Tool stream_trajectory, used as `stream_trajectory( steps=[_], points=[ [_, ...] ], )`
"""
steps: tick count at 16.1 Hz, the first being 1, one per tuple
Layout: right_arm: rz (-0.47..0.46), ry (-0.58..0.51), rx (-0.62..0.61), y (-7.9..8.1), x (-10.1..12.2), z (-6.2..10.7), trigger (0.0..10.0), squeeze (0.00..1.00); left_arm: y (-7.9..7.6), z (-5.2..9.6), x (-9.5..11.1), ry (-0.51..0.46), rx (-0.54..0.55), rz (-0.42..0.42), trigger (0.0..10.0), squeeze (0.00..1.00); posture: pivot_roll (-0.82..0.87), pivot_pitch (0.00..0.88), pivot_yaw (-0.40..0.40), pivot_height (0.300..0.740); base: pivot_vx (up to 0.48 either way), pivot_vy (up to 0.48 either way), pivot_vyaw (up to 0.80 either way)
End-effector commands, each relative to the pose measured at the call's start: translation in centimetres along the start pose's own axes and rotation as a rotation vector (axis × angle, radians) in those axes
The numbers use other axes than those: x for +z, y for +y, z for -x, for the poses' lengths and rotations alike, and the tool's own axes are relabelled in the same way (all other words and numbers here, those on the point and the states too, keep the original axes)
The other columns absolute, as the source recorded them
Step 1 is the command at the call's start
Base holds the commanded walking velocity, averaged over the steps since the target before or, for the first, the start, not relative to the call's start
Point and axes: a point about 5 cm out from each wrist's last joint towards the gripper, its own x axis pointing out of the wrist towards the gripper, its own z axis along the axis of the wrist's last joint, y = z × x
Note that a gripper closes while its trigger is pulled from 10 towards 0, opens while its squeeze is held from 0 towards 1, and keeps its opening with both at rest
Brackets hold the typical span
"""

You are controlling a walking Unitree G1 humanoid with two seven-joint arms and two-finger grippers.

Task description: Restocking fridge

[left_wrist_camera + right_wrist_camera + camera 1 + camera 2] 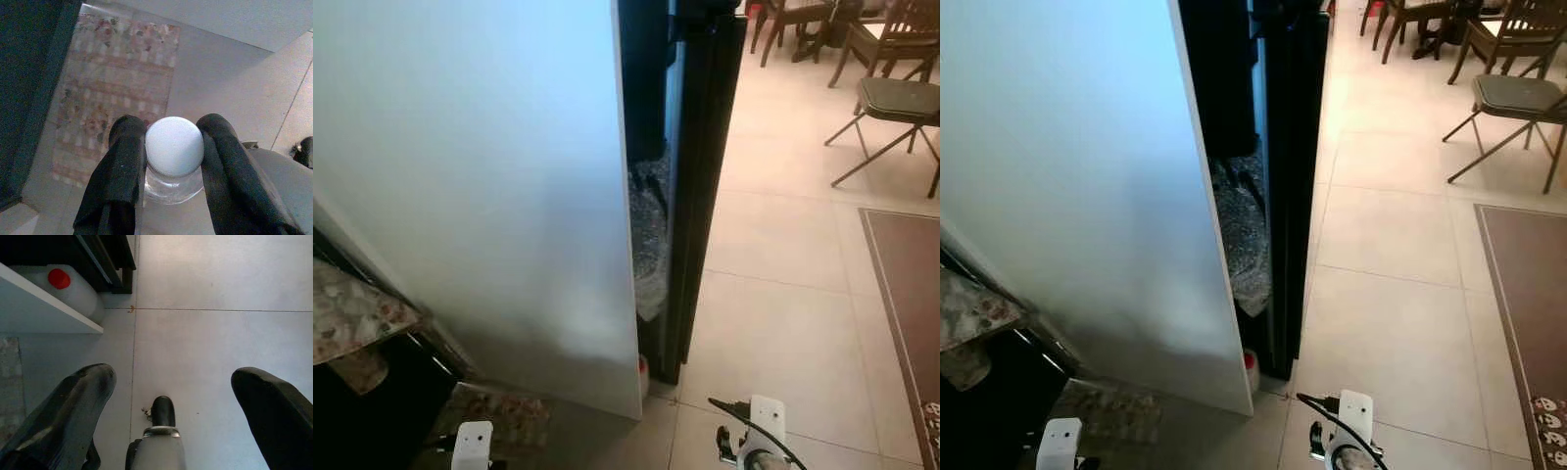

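My left gripper [172, 128] is shut on a clear bottle with a round white cap [174, 147], held low over the floor and a floral mat [115, 83]. My right gripper [174, 376] is open with nothing between its fingers, hanging over pale floor tiles. Ahead stands the fridge: a broad white panel [489, 176] with a tall black edge [700, 147] beside it. A crinkled silver bag [649, 235] shows in the narrow gap between them. Both wrists sit at the bottom of the head views, left [473, 446] and right [754, 436].
A white jug with a red cap [61, 281] stands on the floor at the fridge's foot. A counter with a floral cloth [352, 313] is at my left. Chairs [891, 98] and a dining table stand far right, and a brown rug [911, 294] lies right. Open tile floor [773, 294] lies right of the fridge.
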Motion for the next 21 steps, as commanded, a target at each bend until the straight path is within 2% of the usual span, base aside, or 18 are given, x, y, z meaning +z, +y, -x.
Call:
stream_trajectory(
  steps=[1,5,11,17,21],
  points=[
    [-0.008,0.004,0.006,0.1,-0.1,0.0,10.0,0.00,0.1,0.0,-0.2,0.009,-0.005,-0.011,10.0,0.00,-0.02,0.000,0.065,0.740,0.000,0.000,0.00],
    [0.112,0.020,0.057,-0.3,0.5,-0.1,10.0,0.00,-0.5,0.0,-0.1,0.004,0.005,0.050,10.0,0.00,0.04,0.000,-0.006,0.740,0.000,0.000,0.00],
    [0.079,-0.005,0.045,-0.2,1.2,-0.2,10.0,0.00,-0.5,-0.2,0.3,0.016,0.004,0.066,10.0,0.00,0.05,0.000,0.000,0.740,0.000,0.000,0.00],
    [0.042,-0.009,0.037,0.0,1.2,-0.2,10.0,0.00,-0.3,-0.2,0.6,0.009,-0.016,0.028,10.0,0.00,0.05,0.000,0.016,0.740,0.000,0.000,0.00],
    [0.034,0.009,0.036,0.1,1.1,-0.2,10.0,0.00,-0.3,-0.2,0.6,0.014,-0.014,0.027,10.0,0.00,0.05,0.000,0.018,0.740,0.258,0.000,-0.29]
  ],
)
